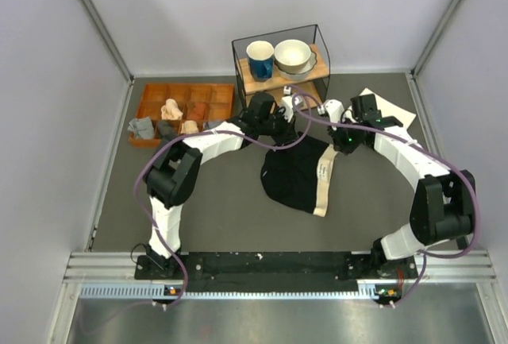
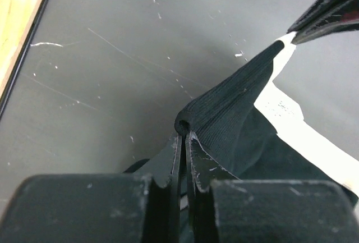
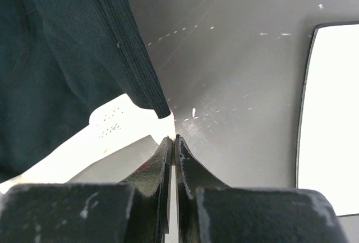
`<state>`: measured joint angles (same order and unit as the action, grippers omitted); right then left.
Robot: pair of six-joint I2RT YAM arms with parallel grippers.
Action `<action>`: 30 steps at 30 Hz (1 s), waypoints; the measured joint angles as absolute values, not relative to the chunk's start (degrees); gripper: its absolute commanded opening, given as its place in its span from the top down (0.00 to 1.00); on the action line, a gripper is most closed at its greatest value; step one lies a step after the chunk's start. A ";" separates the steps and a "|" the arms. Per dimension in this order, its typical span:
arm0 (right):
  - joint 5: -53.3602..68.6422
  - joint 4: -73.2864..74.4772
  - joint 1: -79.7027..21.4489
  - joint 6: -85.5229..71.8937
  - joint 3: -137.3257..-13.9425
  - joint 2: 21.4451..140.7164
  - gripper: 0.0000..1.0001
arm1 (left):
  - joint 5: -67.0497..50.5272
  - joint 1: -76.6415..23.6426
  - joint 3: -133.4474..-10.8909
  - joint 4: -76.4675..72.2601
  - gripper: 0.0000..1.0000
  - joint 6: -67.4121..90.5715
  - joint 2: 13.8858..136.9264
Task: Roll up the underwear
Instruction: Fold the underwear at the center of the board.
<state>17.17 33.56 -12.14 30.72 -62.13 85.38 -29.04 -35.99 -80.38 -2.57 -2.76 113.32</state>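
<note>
Jaws of left gripper and right gripper pinch underwear, print illegible.

Likely lab test cell: white panel walls, aluminium rail, grey table.

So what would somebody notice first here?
The black fabric underwear with a cream waistband, mid-table, its far edge pinched by the left gripper and the right gripper. Behind it a black wire rack holds a blue mug; a wooden tray sits far left.
</note>
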 measured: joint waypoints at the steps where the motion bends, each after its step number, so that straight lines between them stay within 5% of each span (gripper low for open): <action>1: 16.43 33.39 -12.14 30.57 -62.50 85.73 1.00 | -28.95 -35.99 -81.32 -2.42 0.94 -2.72 114.34; 19: 24.88 32.95 -12.12 31.42 -60.36 85.30 1.00 | -27.64 -35.81 -87.00 -1.50 0.92 0.58 119.13; 30: 27.59 34.20 -12.12 33.01 -59.22 83.61 1.00 | -29.28 -35.81 -74.87 -4.67 0.79 1.37 113.43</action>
